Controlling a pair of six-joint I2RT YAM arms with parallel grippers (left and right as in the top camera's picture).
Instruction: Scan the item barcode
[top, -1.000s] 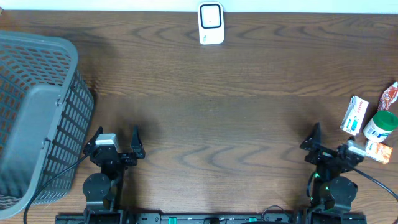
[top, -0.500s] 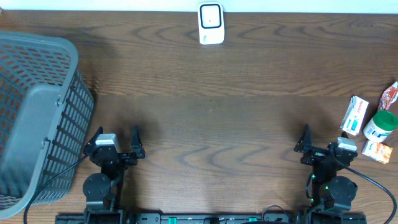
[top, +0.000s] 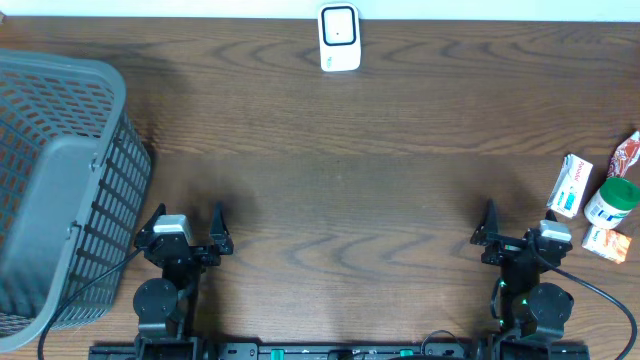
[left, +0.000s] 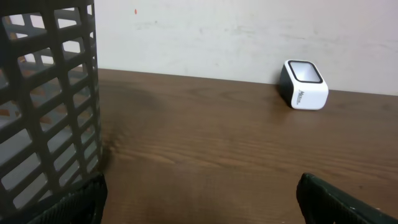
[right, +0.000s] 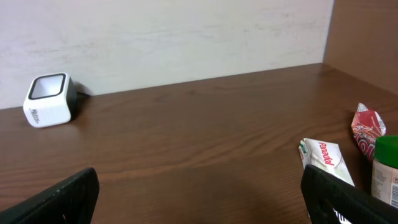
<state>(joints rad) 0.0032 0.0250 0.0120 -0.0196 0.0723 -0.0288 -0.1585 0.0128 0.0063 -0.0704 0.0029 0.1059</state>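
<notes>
One boxy white scanner (top: 339, 38), wood-grain table (top: 350, 200).

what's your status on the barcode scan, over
Both empty: left gripper open, right gripper open. Untouched at far right: white box, green-lidded bottle, red packet, orange packet. Path to scanner unobstructed.

White scanner (top: 339, 38), grey lattice basket (top: 60, 180), green-capped bottle (top: 612, 203), perhaps red packet (top: 626, 155)
</notes>
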